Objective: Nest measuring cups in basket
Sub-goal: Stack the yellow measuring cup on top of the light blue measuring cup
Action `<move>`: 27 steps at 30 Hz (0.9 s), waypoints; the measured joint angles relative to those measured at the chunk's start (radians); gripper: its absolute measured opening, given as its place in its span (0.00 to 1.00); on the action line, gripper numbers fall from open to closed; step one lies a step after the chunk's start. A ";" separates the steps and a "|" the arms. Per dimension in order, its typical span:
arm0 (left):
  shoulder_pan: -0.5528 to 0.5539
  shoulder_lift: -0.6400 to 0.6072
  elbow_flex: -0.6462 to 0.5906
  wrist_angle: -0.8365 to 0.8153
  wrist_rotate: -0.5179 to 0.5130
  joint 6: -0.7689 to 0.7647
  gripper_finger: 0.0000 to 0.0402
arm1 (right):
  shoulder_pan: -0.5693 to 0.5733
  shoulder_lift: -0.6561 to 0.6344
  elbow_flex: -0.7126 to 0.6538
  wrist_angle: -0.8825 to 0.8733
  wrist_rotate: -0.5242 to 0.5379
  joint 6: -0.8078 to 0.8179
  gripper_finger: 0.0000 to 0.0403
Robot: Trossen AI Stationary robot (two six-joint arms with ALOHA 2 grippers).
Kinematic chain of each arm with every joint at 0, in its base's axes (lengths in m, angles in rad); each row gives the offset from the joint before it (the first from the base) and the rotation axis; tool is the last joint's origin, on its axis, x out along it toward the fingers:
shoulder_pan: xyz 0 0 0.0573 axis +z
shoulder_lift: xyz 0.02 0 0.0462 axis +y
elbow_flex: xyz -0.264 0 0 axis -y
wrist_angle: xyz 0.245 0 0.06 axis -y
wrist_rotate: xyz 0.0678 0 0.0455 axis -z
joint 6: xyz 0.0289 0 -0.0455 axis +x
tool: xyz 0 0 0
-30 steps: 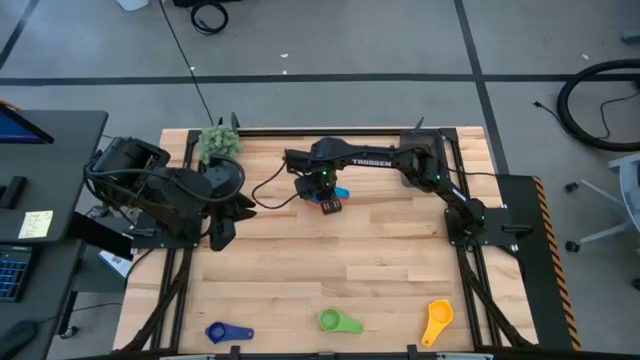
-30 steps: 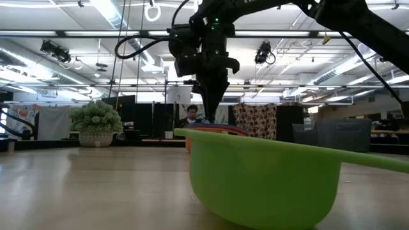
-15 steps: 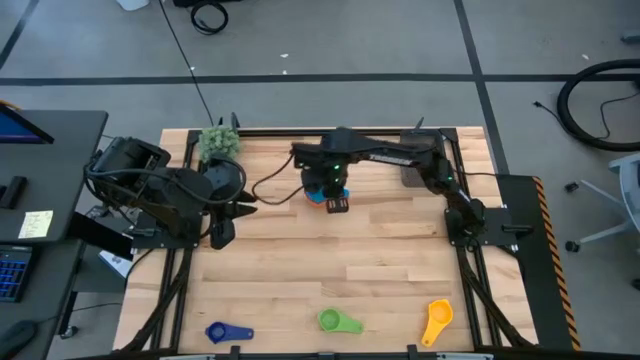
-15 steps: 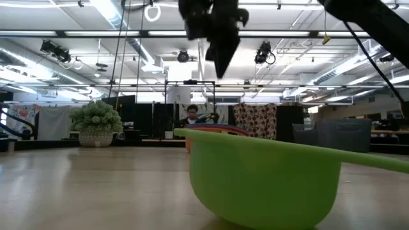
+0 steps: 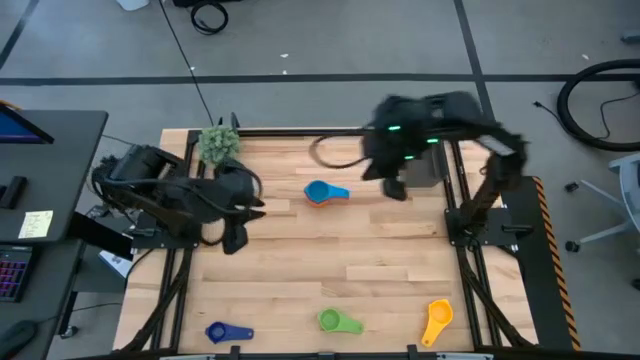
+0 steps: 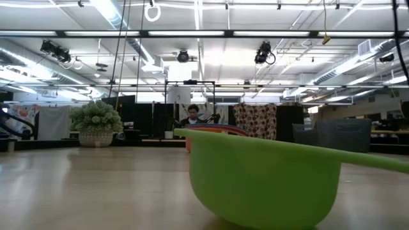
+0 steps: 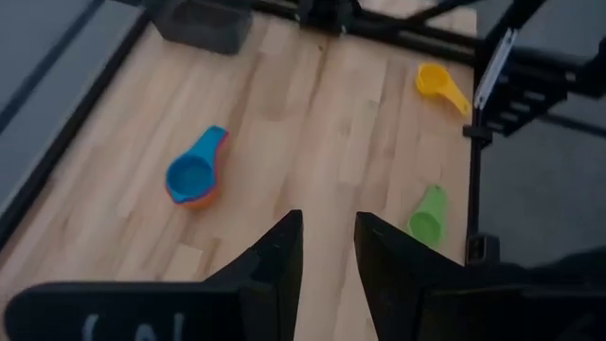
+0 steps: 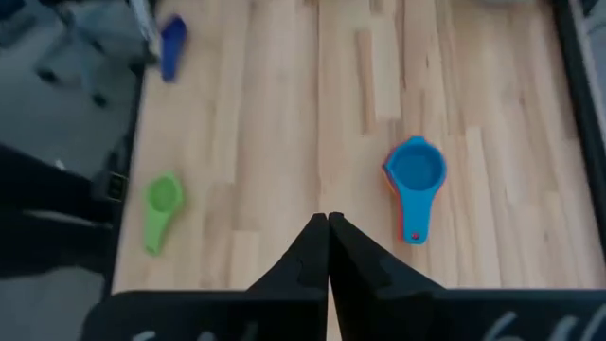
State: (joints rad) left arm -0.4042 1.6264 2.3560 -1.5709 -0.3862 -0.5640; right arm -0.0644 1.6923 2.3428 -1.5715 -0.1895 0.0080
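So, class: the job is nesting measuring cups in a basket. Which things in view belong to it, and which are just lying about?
Belonging to the job:
- blue-topped cup stack
- dark blue cup
- green cup
- yellow cup
- basket

Lying about:
- fuzzy green plant ball

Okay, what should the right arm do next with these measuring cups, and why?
Probably swing the right claw, now shut and empty, toward the yellow cup on its own side and open over it. The blue-topped stack lies mid-table, while yellow, green and dark blue cups lie loose along the near edge.

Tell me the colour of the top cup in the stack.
Light blue, clearest in the right wrist view.
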 joint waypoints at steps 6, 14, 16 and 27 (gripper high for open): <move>0.000 0.084 0.000 0.000 0.050 -0.014 0.26 | 0.104 -0.161 0.000 0.000 0.062 0.111 0.03; 0.002 0.186 0.000 0.007 0.109 -0.161 0.26 | 0.208 -0.285 0.000 0.000 -0.076 0.247 0.03; 0.001 0.207 -0.001 0.009 0.141 -0.207 0.26 | 0.231 -0.305 -0.007 0.002 -0.110 0.248 0.05; -0.062 0.286 -0.001 0.024 0.166 -0.309 0.26 | 0.411 -0.425 -0.325 0.000 -0.278 0.520 0.16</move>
State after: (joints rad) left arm -0.4661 1.9127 2.3554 -1.5465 -0.2203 -0.8735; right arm 0.3462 1.2676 2.0182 -1.5713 -0.4676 0.5275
